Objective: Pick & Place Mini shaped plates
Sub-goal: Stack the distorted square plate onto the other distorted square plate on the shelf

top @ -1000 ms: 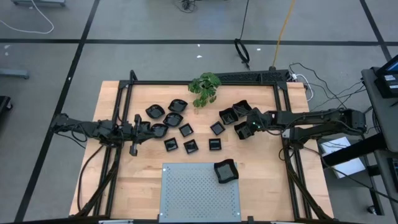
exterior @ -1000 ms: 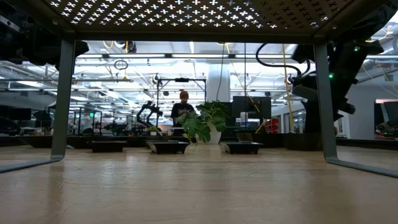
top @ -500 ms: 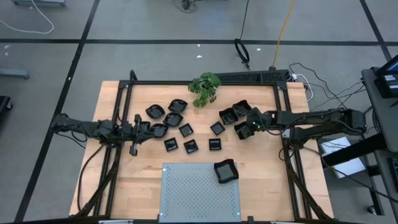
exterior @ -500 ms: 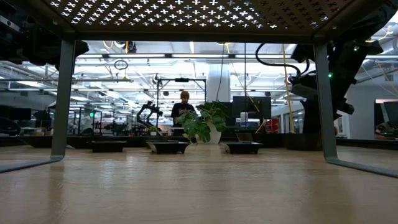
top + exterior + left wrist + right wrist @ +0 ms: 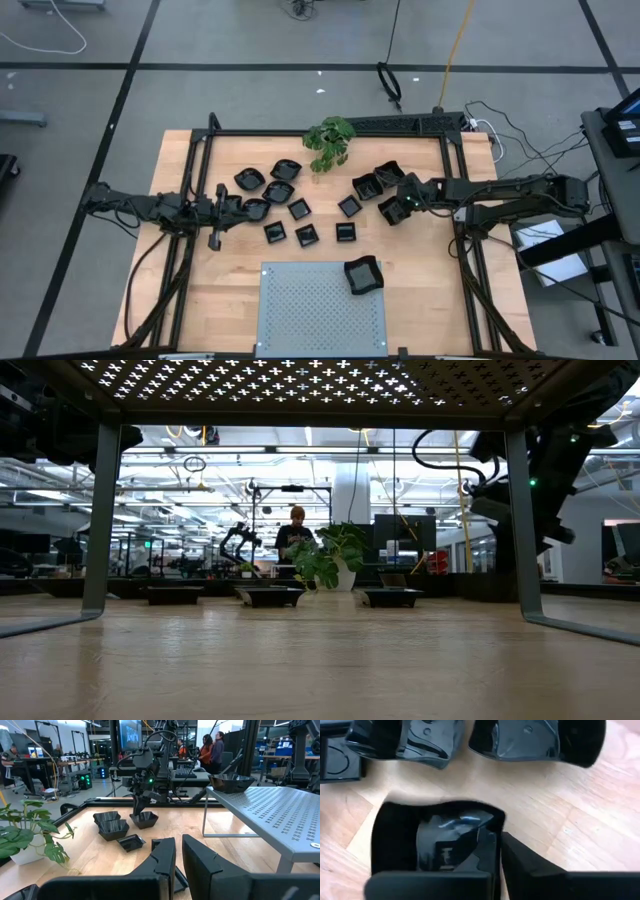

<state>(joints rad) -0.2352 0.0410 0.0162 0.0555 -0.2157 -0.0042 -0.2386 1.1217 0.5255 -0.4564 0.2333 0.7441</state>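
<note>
On the wooden table (image 5: 430,270), right gripper (image 5: 398,209) pinches one mini plate (image 5: 420,845).

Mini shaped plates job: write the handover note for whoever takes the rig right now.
Right gripper: shut on the rim of a black plate right of the plant, plate still on the table.
Left gripper: shut, empty, raised at the left edge of the cluster.
Done: one plate sits on the grey perforated panel.
Left: about a dozen plates on the wood, most in the cluster between the arms, two beside the right gripper.
</note>
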